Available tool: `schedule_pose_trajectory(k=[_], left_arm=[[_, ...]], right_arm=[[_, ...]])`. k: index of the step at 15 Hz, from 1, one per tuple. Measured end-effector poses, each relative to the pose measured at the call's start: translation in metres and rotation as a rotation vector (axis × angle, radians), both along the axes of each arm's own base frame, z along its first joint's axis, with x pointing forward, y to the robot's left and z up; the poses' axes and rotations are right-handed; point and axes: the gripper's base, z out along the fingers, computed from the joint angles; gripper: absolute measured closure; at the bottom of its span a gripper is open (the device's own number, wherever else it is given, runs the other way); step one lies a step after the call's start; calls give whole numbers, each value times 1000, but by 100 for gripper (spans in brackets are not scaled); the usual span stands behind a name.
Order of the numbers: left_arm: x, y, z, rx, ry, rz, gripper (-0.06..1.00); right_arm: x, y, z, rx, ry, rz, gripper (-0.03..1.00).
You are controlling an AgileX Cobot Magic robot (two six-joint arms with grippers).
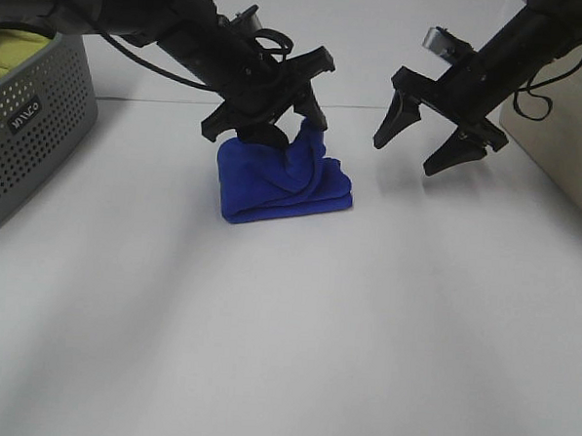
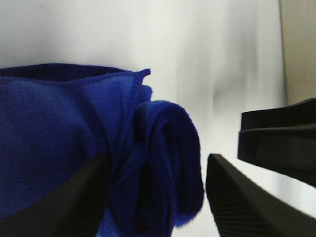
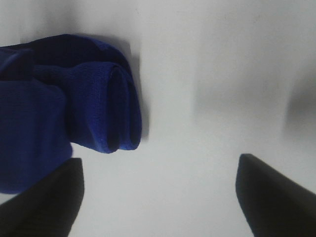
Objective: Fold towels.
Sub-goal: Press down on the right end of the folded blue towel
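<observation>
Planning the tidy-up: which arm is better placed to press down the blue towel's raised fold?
Left, probably: the left gripper sits open right over the blue towel, fingers astride the raised fold. The right gripper, also open, hovers off to the side, touching nothing.

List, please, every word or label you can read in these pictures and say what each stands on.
"PIPER", pale letters at the picture's edge: on the left arm.
Pale print on the grey basket: too blurred to read.
Blue towel: no text visible.
Both wrist views: no text.
</observation>
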Motion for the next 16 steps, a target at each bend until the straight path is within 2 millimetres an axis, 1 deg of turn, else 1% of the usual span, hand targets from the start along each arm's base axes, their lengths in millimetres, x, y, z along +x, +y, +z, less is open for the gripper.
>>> schedule_pose_trajectory(k=[1, 3, 4, 5, 6, 7, 8, 9, 10, 12, 13, 14, 15, 16], left_arm=[[0, -2, 2, -27, -5, -1, 33], [2, -4, 5, -71, -34, 1, 32], [3, -5, 7, -78, -57, 0, 32], [4, -4, 13, -72, -97, -9, 31], [6, -2, 24, -61, -165, -19, 32], [7, 2, 43, -53, -242, -21, 32], [9, 11, 59, -39, -307, -11, 32], [13, 26, 78, -26, -368, 16, 32], [18, 44, 92, -7, -414, 47, 32], [27, 81, 110, 15, -457, 114, 32], [29, 95, 115, 21, -459, 132, 32], [31, 114, 117, 30, -434, 139, 32], [30, 115, 117, 30, -423, 133, 32], [29, 117, 115, 36, -408, 119, 32]], right_arm=[[0, 0, 1, 3, -2, -1, 18], [-1, 0, 12, 5, -24, 0, 18], [-2, 0, 21, 7, -44, 0, 18], [-3, 1, 31, 18, -62, -2, 18], [-5, 3, 41, 52, -72, -2, 19], [-7, 8, 48, 110, -74, 17, 19], [-10, 18, 52, 172, -74, 52, 19], [-13, 31, 55, 232, -76, 98, 19], [-16, 47, 57, 285, -82, 146, 19], [-23, 83, 52, 365, -84, 216, 19], [-24, 97, 43, 393, -81, 240, 19], [-25, 115, 30, 444, -75, 249, 19], [-23, 120, 19, 472, -66, 247, 19], [-20, 121, 6, 481, -56, 231, 20]])
